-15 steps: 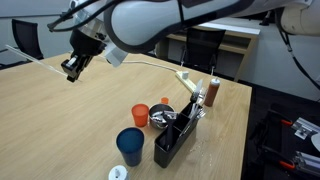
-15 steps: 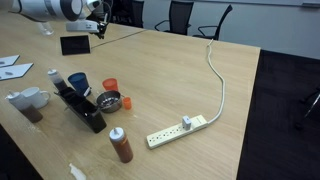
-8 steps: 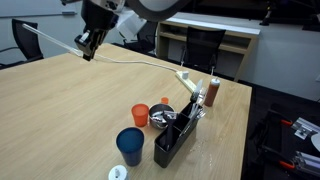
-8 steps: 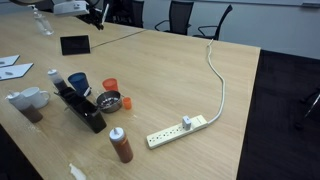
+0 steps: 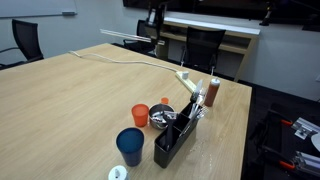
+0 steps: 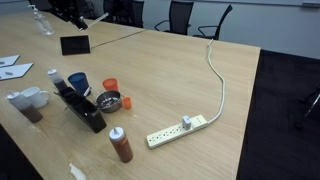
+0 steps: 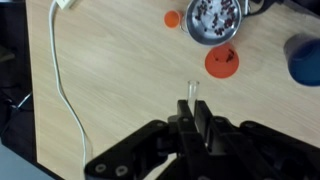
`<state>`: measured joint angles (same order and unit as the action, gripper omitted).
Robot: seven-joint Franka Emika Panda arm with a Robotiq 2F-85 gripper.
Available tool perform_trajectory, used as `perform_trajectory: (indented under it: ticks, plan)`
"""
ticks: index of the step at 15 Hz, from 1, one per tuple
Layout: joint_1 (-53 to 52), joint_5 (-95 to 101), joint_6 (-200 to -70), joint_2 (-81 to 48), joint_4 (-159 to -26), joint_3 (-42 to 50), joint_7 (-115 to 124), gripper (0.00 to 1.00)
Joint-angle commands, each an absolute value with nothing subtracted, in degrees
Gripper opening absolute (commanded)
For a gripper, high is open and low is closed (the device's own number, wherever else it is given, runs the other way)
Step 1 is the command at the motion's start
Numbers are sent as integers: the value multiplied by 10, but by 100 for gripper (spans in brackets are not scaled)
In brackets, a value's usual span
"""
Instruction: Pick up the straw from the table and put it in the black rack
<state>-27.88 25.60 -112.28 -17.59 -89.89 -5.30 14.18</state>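
In the wrist view my gripper [image 7: 193, 106] is shut on the straw [image 7: 192, 91], a thin pale tube whose tip sticks out past the fingertips. I hold it high above the wooden table. The black rack [image 5: 171, 141] stands near the table's front edge beside the blue cup [image 5: 130, 146]; it also shows in an exterior view [image 6: 82, 109]. The gripper is far from the rack. In an exterior view only a dark part of the arm [image 6: 70, 12] shows at the top left edge.
Below the gripper lie an orange cup [image 7: 222, 62], a metal bowl [image 7: 212, 20], an orange cap [image 7: 173, 17] and the blue cup [image 7: 305, 60]. A long white cable [image 7: 58, 85] runs to a power strip [image 6: 177, 129]. A brown bottle [image 6: 121, 146] stands near the rack.
The arm has risen and swung back, reaching the top of one exterior view and the top left edge of the other. The table's objects have not moved.
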Motion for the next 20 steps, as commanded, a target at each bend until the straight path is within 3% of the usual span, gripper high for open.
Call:
perform_trajectory:
  ticks: [1,11,20]
  plan:
    - [-260,265,-1049,-85,-1017,-81,166,3]
    - [-225,215,-837,-10,-1089,-142,162,3]
    - [-212,135,-769,-21,-1114,-153,97,3]
